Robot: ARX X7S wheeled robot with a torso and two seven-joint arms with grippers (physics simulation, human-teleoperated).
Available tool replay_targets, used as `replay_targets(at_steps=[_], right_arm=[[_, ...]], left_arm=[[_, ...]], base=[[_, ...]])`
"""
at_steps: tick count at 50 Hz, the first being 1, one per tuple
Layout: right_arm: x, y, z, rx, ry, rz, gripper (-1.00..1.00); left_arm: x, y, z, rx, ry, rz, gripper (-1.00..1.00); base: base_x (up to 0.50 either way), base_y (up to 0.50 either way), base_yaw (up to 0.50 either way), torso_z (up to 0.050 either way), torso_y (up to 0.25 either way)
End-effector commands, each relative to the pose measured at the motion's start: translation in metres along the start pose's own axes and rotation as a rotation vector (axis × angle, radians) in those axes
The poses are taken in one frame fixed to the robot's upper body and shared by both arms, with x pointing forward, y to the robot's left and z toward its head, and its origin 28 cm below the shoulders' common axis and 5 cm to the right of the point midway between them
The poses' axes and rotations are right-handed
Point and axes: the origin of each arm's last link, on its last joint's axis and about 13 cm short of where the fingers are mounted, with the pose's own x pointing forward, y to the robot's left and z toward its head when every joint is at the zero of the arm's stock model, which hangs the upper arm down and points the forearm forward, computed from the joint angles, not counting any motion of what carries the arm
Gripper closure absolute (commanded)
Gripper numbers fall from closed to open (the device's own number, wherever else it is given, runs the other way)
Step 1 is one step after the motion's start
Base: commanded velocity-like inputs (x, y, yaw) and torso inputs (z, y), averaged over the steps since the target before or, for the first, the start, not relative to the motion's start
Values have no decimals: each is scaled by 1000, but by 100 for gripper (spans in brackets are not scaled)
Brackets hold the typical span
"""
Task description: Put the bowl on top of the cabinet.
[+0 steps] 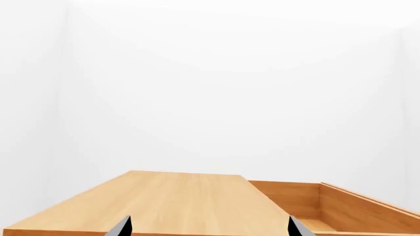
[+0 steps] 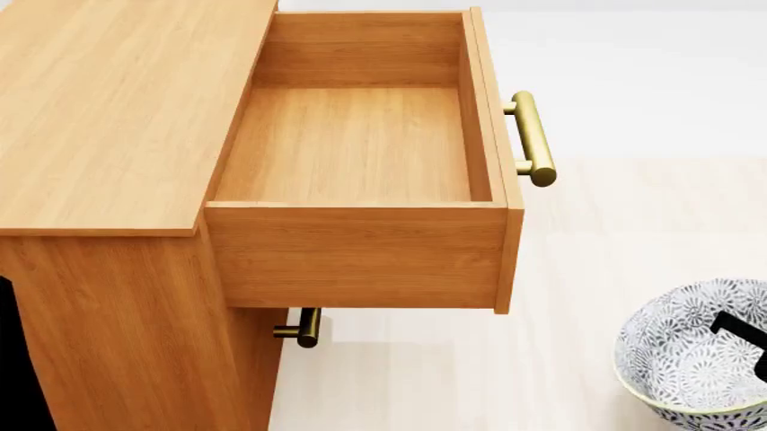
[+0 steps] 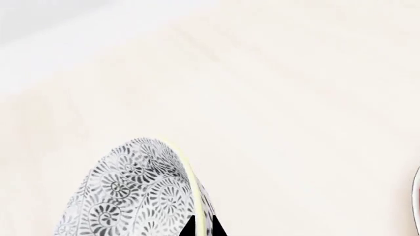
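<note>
The cabinet [image 2: 108, 117] is orange-brown w/ fine wood grain on top, sides & inside its open drawer [image 2: 354, 144], a bit lighter on the flat top; both bar handles [image 2: 533, 139] are brass-gold. The bowl [image 2: 695, 355] is white, densely covered in & out w/ dark grey-blue floral/leaf rosettes, pale yellowish rim edge. Floor [image 2: 623, 224] is pale cream w/ faint plank grain, walls plain white, & the pincer tips [image 1: 121, 227] look black/dark grey.
</note>
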Motion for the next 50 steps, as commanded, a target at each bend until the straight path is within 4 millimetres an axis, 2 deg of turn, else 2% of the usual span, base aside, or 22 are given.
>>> replay_targets(at_steps=[1,7,12,23,33,37,50], right_arm=[[-4,7,13,-2,-39,27,100],[-9,10,20,-9,-50,30,100],[-18,11,35,-16,-78,30,100],[-50,12,89,-30,-173,14,100],[-70,17,115,-28,-208,21,100],[-79,22,125,-61,-245,26,100],[-99,43,160,0,-310,113,100]], left_arm=[[0,1,0,-1,-2,2,-100],[0,1,1,-1,-3,2,-100],[0,1,2,-3,-5,2,-100],[0,-1,3,-5,-3,-4,-100],[-1,-1,5,-7,-4,-3,-100],[-1,-2,5,-7,-4,-4,-100],[-1,-1,7,-10,-10,-1,-100]], base=[[0,0,0,0,0],[0,0,0,0,0],[0,0,0,0,0],[0,0,0,0,0],[0,0,0,0,0],[0,0,0,0,0],[0,0,0,0,0]])
